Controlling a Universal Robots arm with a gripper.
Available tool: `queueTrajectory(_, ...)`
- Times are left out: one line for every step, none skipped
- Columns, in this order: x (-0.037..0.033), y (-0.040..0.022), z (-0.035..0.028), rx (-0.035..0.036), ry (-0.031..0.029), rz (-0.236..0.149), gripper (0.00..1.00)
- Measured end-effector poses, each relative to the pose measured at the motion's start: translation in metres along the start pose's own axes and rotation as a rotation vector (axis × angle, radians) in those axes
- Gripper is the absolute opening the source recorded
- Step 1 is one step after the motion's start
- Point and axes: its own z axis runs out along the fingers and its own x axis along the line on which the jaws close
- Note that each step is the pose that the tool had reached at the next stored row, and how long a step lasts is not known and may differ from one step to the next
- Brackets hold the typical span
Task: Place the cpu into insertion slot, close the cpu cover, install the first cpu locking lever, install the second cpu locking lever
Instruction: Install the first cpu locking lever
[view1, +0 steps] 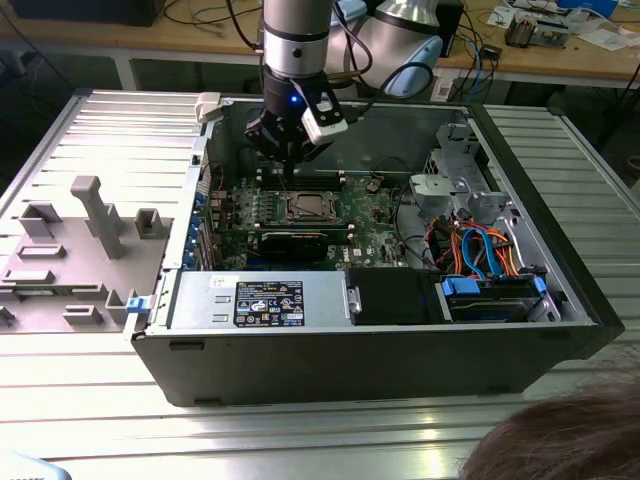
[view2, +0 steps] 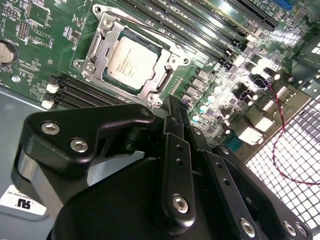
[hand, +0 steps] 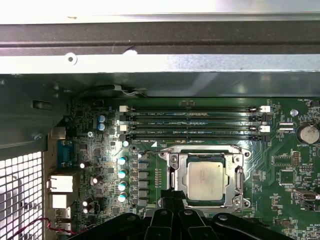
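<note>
The cpu (view2: 131, 62) lies flat in its socket on the green motherboard (view1: 370, 215), its silver-grey top showing in both wrist views (hand: 205, 181). The cpu cover (view2: 167, 75) is a silver frame lying down around the chip, and its square opening shows the chip top. A thin metal lever (view2: 145, 32) runs along one edge of the socket. My gripper (view2: 176, 107) hovers just above the board beside one socket corner, shut with nothing between its fingers. In the exterior view the gripper (view1: 288, 165) hangs over the far edge of the socket (view1: 306, 207).
The open computer case (view1: 560, 300) surrounds the board. Memory slots (hand: 192, 122) flank the socket, and a black expansion card (view1: 300, 240) lies on its near side. The power supply (view1: 260, 300) and drive cables (view1: 480, 250) sit at the front. A grey fixture tray (view1: 70, 250) stands to the exterior view's left.
</note>
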Motion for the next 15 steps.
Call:
queueTrajectory(0.0002, 0.0, 0.0, 0.0, 0.0, 0.0, 0.11)
queueTrajectory(0.0004, 0.0, 0.0, 0.0, 0.0, 0.0, 0.11)
queueTrajectory(0.0005, 0.0, 0.0, 0.0, 0.0, 0.0, 0.11)
queueTrajectory(0.0007, 0.0, 0.0, 0.0, 0.0, 0.0, 0.11)
queueTrajectory(0.0008, 0.0, 0.0, 0.0001, 0.0, 0.0, 0.11)
queueTrajectory(0.0011, 0.0, 0.0, 0.0, 0.0, 0.0, 0.11)
queueTrajectory(0.0015, 0.0, 0.0, 0.0001, 0.0, 0.0, 0.11)
queueTrajectory(0.0018, 0.0, 0.0001, 0.0, 0.0, 0.0, 0.11)
queueTrajectory(0.002, 0.0001, 0.0001, 0.0, 0.0, 0.0, 0.11)
queueTrajectory(0.0022, 0.0001, 0.0001, 0.0, 0.0, 0.0, 0.11)
queueTrajectory(0.0025, 0.0001, 0.0001, 0.0, 0.0, 0.0, 0.11)
queueTrajectory(0.0029, 0.0, 0.0001, 0.0, 0.0, 0.0, 0.11)
queueTrajectory(0.0033, 0.0001, 0.0001, 0.0, 0.0, 0.0, 0.11)
queueTrajectory(0.0036, 0.0001, 0.0001, 0.0, 0.0, 0.0, 0.11)
queueTrajectory(0.004, 0.0001, 0.0001, 0.0, 0.0, 0.0, 0.11)
